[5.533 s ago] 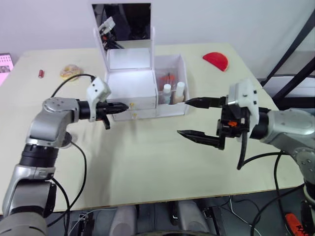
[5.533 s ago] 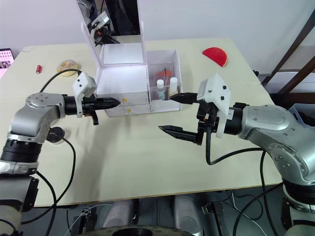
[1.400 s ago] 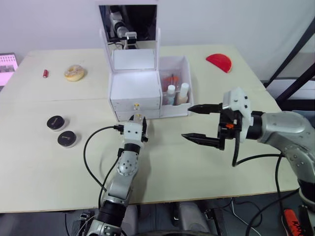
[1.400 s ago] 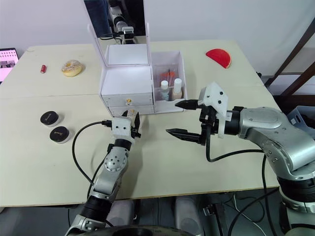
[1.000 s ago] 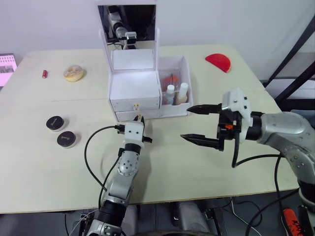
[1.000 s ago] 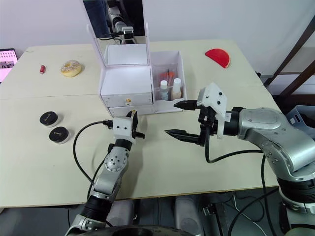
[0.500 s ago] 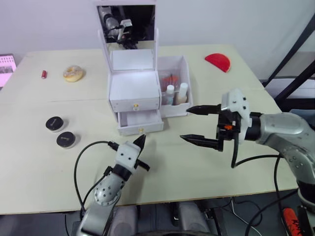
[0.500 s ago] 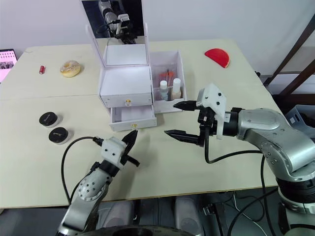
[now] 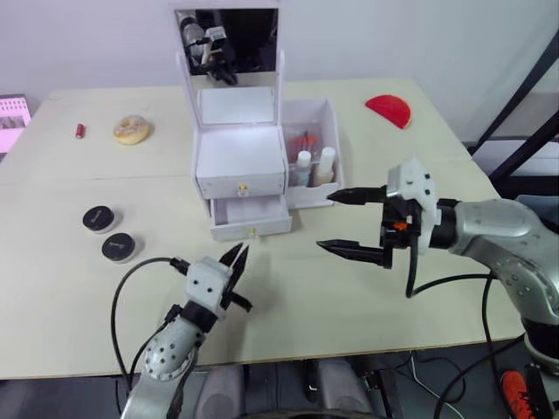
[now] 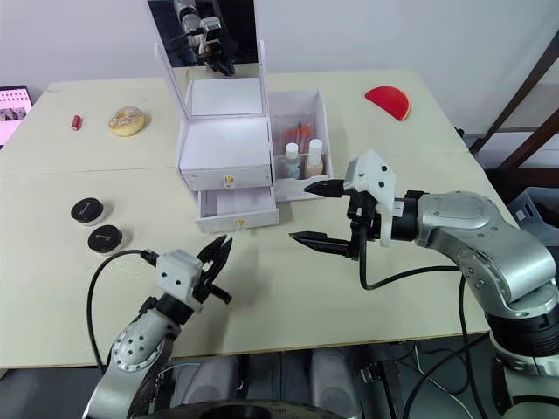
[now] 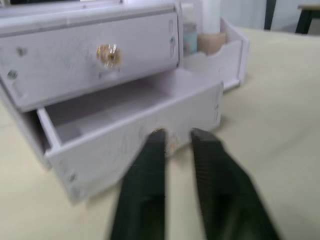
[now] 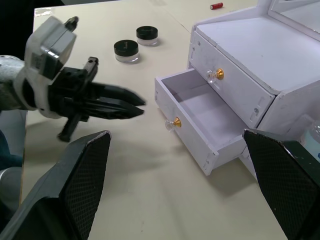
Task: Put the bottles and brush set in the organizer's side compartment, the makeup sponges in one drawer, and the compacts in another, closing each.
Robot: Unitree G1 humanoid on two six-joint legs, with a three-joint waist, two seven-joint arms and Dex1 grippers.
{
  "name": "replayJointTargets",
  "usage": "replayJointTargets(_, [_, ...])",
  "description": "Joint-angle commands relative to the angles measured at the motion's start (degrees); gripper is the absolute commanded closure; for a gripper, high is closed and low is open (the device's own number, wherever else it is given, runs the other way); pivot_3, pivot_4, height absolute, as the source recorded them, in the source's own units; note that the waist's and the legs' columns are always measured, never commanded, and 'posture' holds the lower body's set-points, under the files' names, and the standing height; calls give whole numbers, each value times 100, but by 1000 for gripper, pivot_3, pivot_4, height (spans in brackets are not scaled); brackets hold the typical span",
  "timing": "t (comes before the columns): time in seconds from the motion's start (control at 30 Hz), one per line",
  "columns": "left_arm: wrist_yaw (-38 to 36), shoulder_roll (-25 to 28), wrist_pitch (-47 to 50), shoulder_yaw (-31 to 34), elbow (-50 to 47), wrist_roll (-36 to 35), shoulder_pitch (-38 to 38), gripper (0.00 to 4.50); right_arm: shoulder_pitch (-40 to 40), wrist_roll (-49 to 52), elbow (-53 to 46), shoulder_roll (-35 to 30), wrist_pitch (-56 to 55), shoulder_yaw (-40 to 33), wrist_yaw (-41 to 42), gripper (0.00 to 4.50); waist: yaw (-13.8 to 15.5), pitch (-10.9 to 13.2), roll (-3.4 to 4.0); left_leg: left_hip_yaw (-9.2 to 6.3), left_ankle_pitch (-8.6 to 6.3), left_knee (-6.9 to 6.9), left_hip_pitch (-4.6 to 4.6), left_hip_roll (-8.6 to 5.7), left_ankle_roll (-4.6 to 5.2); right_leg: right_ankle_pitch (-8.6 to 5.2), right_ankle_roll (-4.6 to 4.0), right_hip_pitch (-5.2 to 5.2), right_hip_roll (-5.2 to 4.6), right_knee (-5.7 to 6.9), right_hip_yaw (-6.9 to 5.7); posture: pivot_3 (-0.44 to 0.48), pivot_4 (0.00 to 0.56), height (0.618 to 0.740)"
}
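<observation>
Lower drawer [image 9: 249,215] of organizer [image 9: 240,161] pulled out, empty; left gripper [image 9: 235,258] narrowly parted, just before its knob; right gripper [image 9: 347,223] spread wide, holding nothing.

Bright, even indoor light with soft shadows; the left wrist view is motion-blurred.

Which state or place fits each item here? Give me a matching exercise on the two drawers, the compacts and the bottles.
Column 1
1. lower drawer
2. upper drawer
3. two black compacts
4. bottles

Column 2
A. standing in the side compartment
B. pulled out, nothing seen inside
C. pushed in
D. on the table, left of the organizer

Pairs: 1-B, 2-C, 3-D, 4-A
</observation>
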Motion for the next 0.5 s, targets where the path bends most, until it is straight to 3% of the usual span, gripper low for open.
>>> replayJointTargets(0.03, [141, -88, -31, -86, 70, 197, -96, 1836, -119, -4, -51, -9, -63, -91, 1, 0, -19, 0, 1, 1, 0, -1, 1, 0, 0, 0, 0, 0, 0, 0, 0, 0, 150, 739])
replayJointTargets(0.13, [219, -141, -42, -115, 232, 315, -197, 285, -120, 36, -85, -30, -21, -123, -8, 0, -11, 0, 1, -1, -1, -4, 2, 1, 2, 1, 0, -1, 3, 2, 0, 0, 150, 739])
replayJointTargets(0.5, [533, -392, -44, -228, 685, 718, -454, 285, -103, 54, -108, -74, 38, -170, -19, 0, 0, 0, 1, -1, -1, -1, 1, 0, 2, 1, -1, 0, 3, 3, 0, 0, 150, 739])
